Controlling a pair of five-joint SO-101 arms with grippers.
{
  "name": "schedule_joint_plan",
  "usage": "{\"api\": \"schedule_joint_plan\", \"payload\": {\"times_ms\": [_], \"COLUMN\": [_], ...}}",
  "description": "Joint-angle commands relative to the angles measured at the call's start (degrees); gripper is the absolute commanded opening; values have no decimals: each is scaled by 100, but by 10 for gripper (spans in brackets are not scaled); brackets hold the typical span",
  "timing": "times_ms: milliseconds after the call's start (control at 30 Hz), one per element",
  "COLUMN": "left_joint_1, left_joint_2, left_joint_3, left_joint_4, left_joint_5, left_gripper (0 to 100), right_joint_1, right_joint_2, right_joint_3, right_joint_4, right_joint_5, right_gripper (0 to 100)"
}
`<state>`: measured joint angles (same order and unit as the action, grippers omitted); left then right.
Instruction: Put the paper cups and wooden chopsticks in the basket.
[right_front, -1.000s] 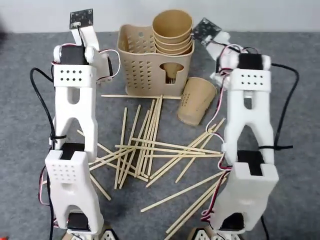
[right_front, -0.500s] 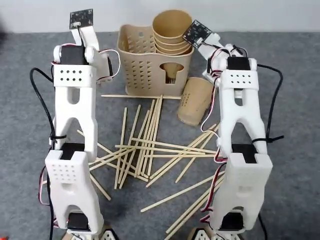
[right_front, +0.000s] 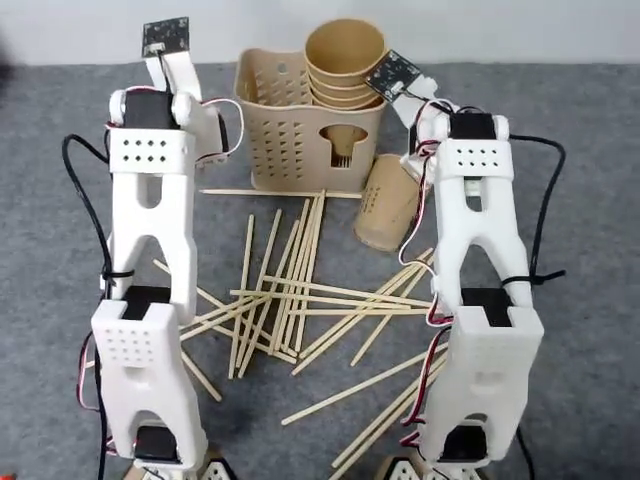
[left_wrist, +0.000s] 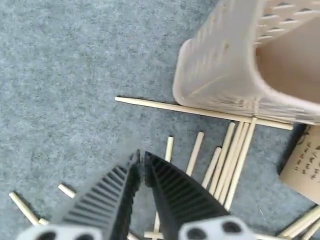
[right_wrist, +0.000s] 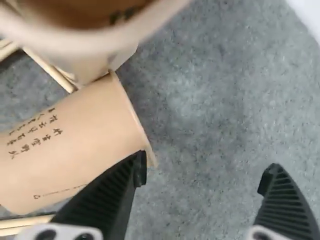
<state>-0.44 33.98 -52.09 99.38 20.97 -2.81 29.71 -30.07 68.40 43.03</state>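
1. The basket (right_front: 300, 130) stands upright at the back middle of the grey table (right_front: 560, 120), between the two arms.
2. A stack of cups (right_front: 345, 60) sits upright in the basket's right part and rises above its rim.
3. One more cup (right_front: 388, 205) lies on its side on the table, just right of the basket's front corner, with its mouth toward the back.
4. The chopsticks (right_front: 300, 290) lie loose on the table in front of the basket, crossing one another in a wide heap between the arms.
5. A single stick (right_front: 280, 192) lies along the basket's front wall, just beside its foot.
6. The left gripper (left_wrist: 141, 159) hangs over the table by the basket's left front corner, above the near stick ends. Its jaws are closed to a thin slit and it holds nothing.
7. The right gripper (right_wrist: 207, 165) hangs by the lying cup's (right_wrist: 65, 155) mouth, beside the basket's right side. Its jaws are spread wide with only bare table between them, and it grips nothing.
8. One right finger (right_wrist: 117, 187) is at the cup's rim; whether it touches cannot be told.
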Motion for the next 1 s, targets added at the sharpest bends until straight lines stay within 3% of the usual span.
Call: {"api": "schedule_joint_plan", "payload": {"times_ms": [0,367,733,967], "left_joint_1": [141,149,132,141], "left_joint_2": [-229,-237,-220,-220], "left_joint_3": [-22,-22,-22,-22], "left_joint_4": [114,114,114,114], "left_joint_5": [-44,-44,-44,-44], "left_gripper": [15,15,15,15], "right_joint_1": [-40,-40,4,13], "right_joint_2": [-48,321,374,-198], "right_joint_3": [-316,-316,-325,-325], "right_joint_4": [13,-321,-980,-207], "right_joint_5": [-53,-62,-510,-501], "right_gripper": [365,362,253,193]}}
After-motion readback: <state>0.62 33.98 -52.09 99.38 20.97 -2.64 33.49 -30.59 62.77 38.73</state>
